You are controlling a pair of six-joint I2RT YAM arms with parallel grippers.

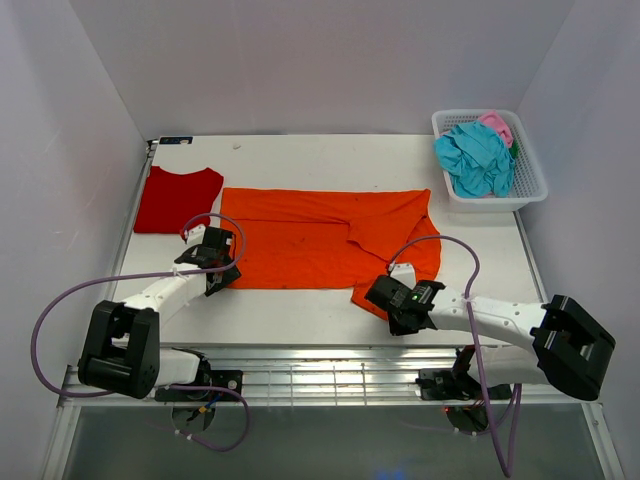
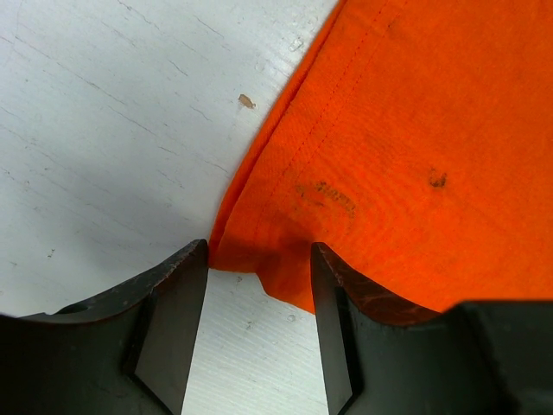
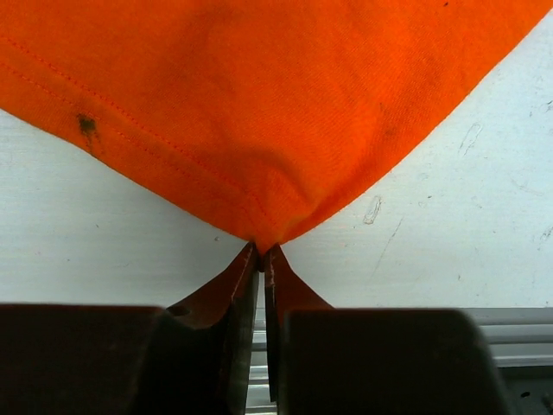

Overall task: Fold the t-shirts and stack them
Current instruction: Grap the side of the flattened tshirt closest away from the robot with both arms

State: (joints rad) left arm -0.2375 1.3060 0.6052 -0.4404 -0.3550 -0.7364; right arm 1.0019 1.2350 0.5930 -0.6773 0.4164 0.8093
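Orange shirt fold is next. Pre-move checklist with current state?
1. Corner of orange t-shirt in right jaws, shut: ok.
2. Other near corner in left jaws, shut: not ok; they stand open around it.
3. Cloth lying flat: not ok; its right side is rumpled.
4. Bare table behind it for the fold: ok.
5. Clear of red t-shirt: cannot tell; the edges meet or nearly meet.
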